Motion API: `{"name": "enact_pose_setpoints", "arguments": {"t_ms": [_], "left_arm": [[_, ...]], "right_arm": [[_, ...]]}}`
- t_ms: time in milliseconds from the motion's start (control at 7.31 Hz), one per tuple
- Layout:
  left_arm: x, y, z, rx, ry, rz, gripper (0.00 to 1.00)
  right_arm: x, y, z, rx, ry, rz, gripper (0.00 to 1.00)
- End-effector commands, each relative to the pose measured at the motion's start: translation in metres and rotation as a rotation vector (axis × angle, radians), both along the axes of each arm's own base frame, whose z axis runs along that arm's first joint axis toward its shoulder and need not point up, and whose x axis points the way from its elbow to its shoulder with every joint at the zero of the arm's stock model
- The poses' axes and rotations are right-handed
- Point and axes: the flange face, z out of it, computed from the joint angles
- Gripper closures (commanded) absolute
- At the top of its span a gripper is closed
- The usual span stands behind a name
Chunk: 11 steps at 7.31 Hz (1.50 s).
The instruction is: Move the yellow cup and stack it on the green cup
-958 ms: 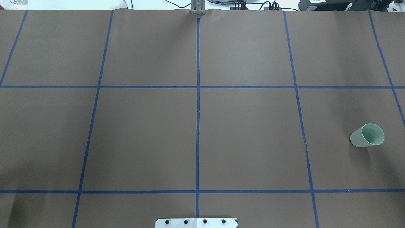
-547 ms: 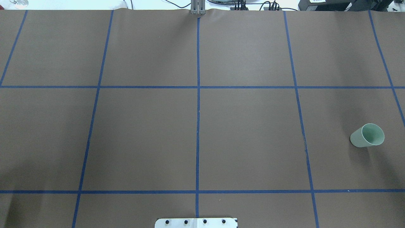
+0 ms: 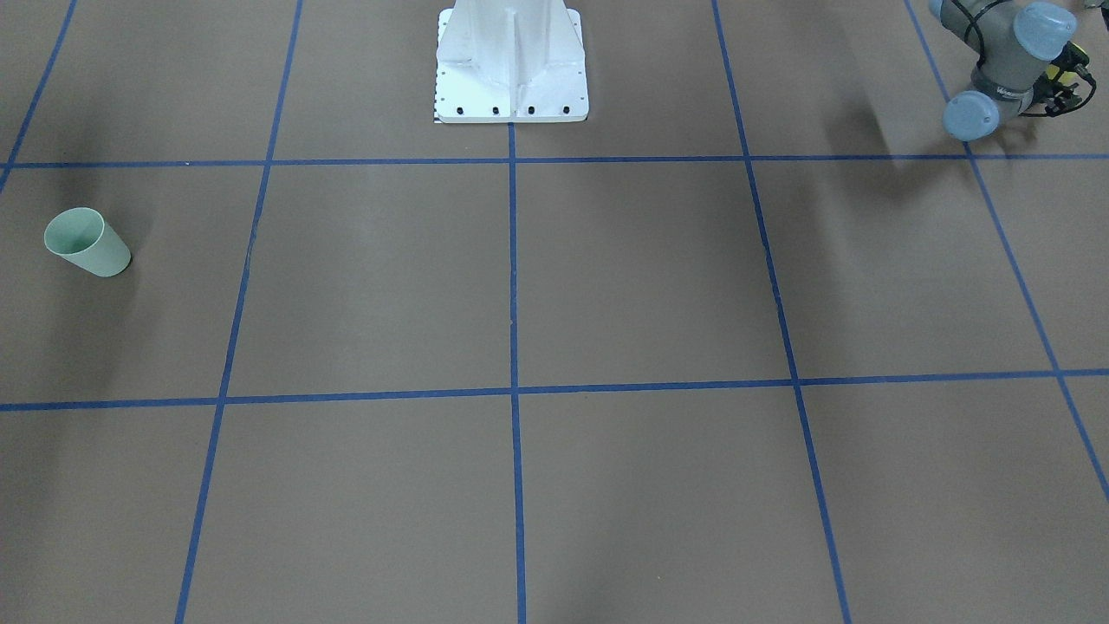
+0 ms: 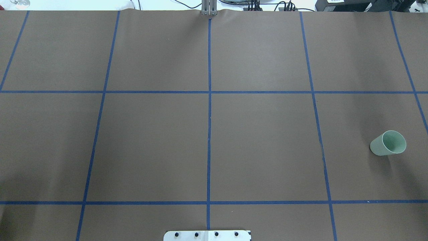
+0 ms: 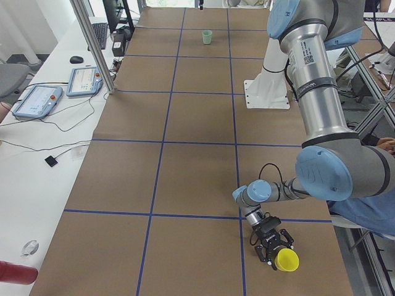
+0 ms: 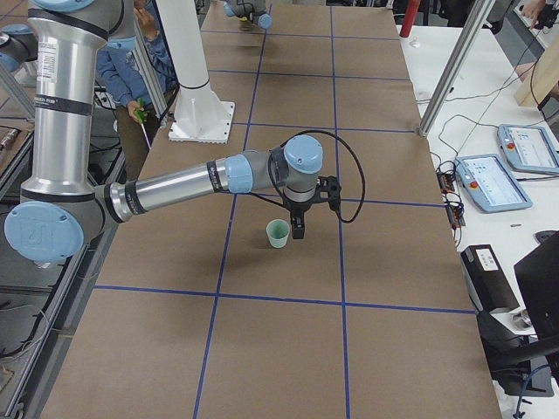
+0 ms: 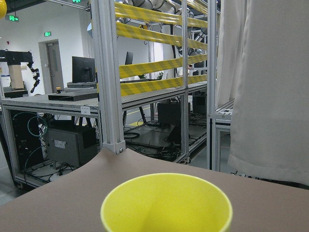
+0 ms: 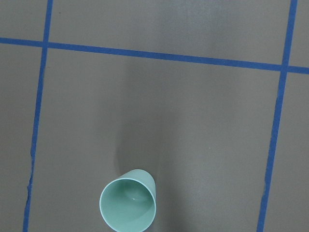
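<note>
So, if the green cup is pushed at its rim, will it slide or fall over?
The green cup stands upright on its narrower base, so a push near the rim would probably tip it. It is empty, so probably light.

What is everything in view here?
green cup: one, pale mint, upright at the table's right end
yellow cup: one, bright yellow, at the table's left end
table: one, brown with blue tape grid
pedestal: one, white, on the table's robot side
teach pendants: two, grey, on the side bench
left arm: one, silver-blue, low over the left end
right arm: one, silver-blue, stretched toward the green cup
left end effector: one, black, at the yellow cup, grip unclear
right end effector: one, black, by the green cup, state unclear
</note>
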Motion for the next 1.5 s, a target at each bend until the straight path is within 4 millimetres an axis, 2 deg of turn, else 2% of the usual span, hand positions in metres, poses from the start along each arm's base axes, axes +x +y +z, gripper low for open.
{"name": "enact_pose_setpoints", "arguments": {"t_ms": [0,547,821,958,1094,1368], "left_arm": [[0.002,0.004,0.002,-0.015,-0.001,-0.029,0.01],[0.014,0.012,0.0,-0.019,0.028,-0.018,0.01],[0.008,0.015,0.011,-0.02,0.021,-0.008,0.03],[0.009,0.016,0.015,-0.018,0.031,0.001,0.12],[0.008,0.017,0.016,-0.018,0.028,0.002,0.25],[0.007,0.019,0.016,-0.021,0.026,0.015,0.39]], "right_arm": [[0.0,0.0,-0.004,0.007,-0.002,0.001,0.0],[0.0,0.001,-0.005,0.007,-0.004,0.002,0.0],[0.0,0.001,-0.005,0.006,-0.004,0.002,0.0],[0.0,0.001,-0.005,0.006,-0.004,0.002,0.0],[0.0,0.002,-0.005,0.007,-0.006,0.002,0.0],[0.0,0.002,-0.008,0.009,-0.014,0.0,0.0]]}}
